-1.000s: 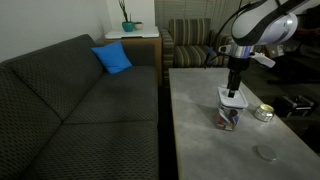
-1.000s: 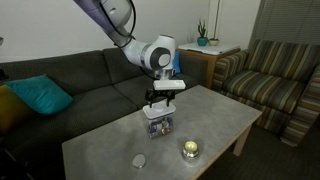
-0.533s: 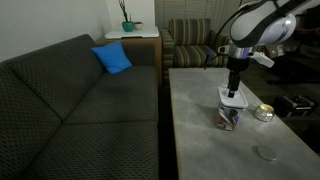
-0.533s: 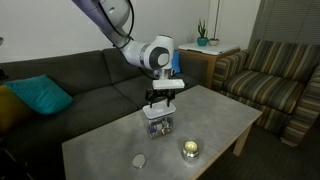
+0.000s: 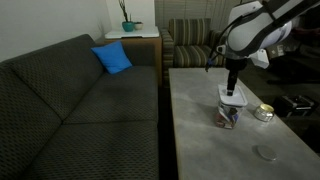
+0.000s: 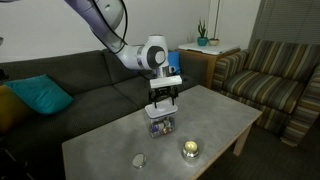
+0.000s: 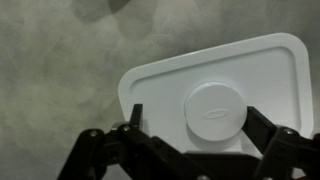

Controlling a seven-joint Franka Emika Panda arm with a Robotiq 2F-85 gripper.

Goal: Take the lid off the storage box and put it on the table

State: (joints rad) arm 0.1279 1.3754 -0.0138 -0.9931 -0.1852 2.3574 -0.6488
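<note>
Hanging straight down over the storage box point(image 5: 229, 116), the gripper point(image 5: 233, 90) sits low on the lid point(image 7: 225, 90), its fingers point(image 7: 270, 138) spread wide apart; in the wrist view they reach in from the bottom edge, one on each side of the raised round disc at the lid's middle; whether the pads actually touch the white plastic cannot be told. In both exterior views the lid lies flat on top of the clear box, whose colourful contents show through the walls; the box stands on the mottled grey table point(image 5: 195, 130), about midway along its length and across its width. A small round metallic tin point(image 5: 264, 113) stands near the box on the same top; a small grey disc point(image 5: 266, 153) lies farther along, well apart from both. A blue cushion point(image 5: 113, 58) leans in the sofa's far corner; beside it a wooden side table point(image 5: 135, 40) carries a potted plant point(image 5: 127, 16); a striped armchair point(image 5: 190, 42) stands beyond the table's far end.
</note>
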